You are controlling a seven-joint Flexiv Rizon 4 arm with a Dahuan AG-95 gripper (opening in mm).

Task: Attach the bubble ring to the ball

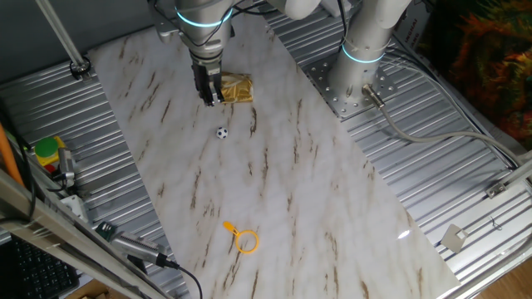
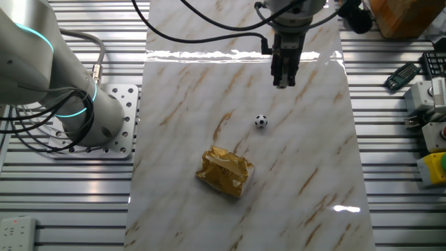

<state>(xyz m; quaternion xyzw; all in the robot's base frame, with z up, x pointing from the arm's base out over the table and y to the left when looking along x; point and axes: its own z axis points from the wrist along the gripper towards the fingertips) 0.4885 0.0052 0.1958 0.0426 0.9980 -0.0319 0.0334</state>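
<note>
The ball [image 1: 221, 132], tiny and white with black patches, lies alone on the marble board; it also shows in the other fixed view [image 2: 260, 121]. The bubble ring [image 1: 244, 240], a small orange-yellow hoop with a short handle, lies flat near the board's front end, far from the ball, and is out of frame in the other view. My gripper [image 1: 209, 98] hangs above the board a little beyond the ball, pointing down [image 2: 281, 81]. Its fingers stand close together and hold nothing.
A crumpled gold foil wrapper [image 1: 233, 88] lies on the board beside the gripper [image 2: 225, 171]. The arm's base [image 1: 359, 58] is bolted to a plate at the board's side. Tools and small boxes [image 2: 432, 118] sit on the ribbed metal table off the board.
</note>
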